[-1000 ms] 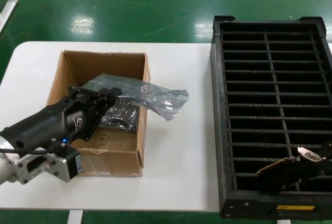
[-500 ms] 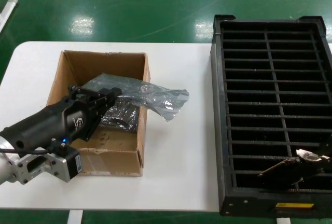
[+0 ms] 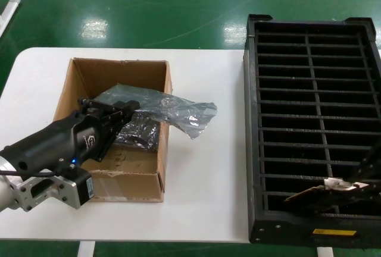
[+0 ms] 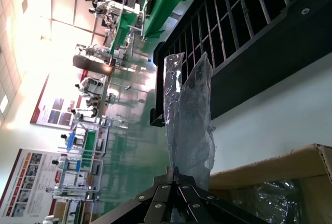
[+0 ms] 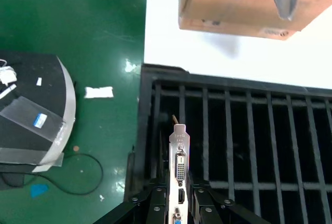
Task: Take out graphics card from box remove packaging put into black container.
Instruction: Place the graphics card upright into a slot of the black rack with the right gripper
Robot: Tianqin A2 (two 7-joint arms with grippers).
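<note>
The right gripper hangs over the near end of the black container, its fingers clamped on either side of the graphics card. The card stands on edge between them, its silver bracket with the white port facing back toward the wrist camera, and its lower edge sits down among the container's thin dividers, in one of the nearest slots. In the head view the card shows as a thin tilted strip just ahead of the container's near rim, above the yellow label. The other slots visible beyond the gripper hold nothing that can be made out.

The left gripper reaches into the box on the white table, closed on one end of the packaging. From its fingertips the crinkled bag runs away over the box's side wall and hangs out above the table. Under the gripper, inside the box, lies more dark shiny wrapping; what it covers cannot be told.
</note>
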